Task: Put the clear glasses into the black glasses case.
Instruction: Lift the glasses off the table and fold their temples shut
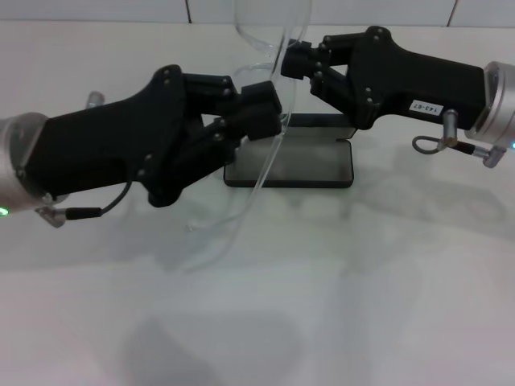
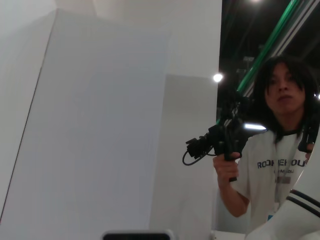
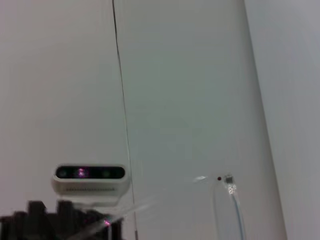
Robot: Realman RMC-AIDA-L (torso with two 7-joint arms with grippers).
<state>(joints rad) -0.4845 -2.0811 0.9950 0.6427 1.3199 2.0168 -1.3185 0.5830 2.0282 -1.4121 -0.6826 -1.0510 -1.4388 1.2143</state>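
The glasses [image 1: 269, 48] are held in the air above the white table [image 1: 338, 305] by both grippers, as seen in the head view. The left gripper [image 1: 269, 108] reaches in from the left, and its fingers [image 1: 261, 100] are closed on the glasses at the lower part of the lens. The right gripper [image 1: 294, 60] reaches in from the right, and its fingers [image 1: 299, 58] are pinched near the middle of the glasses, between the two lenses. The 2 grippers are close together, the right one just behind the left.

The lens is seen curving upward past the top edge of the head view. 1 long thin arm of the glasses [image 1: 241, 205] hangs down in front of the case and curves toward the left, ending in the air, well above the table.

The case [image 1: 302, 165] lies open on the table directly below and behind the grippers, its grey lining facing up. The lid is partly hidden behind the left gripper. Nothing is seen inside the case.

In the left wrist view, a person [image 2: 280, 150] holding a black device [image 2: 220, 142] is seen beside white panels. In the right wrist view, a camera bar [image 3: 90, 175] and a clear tip of the glasses [image 3: 227, 187] are seen against a white wall.
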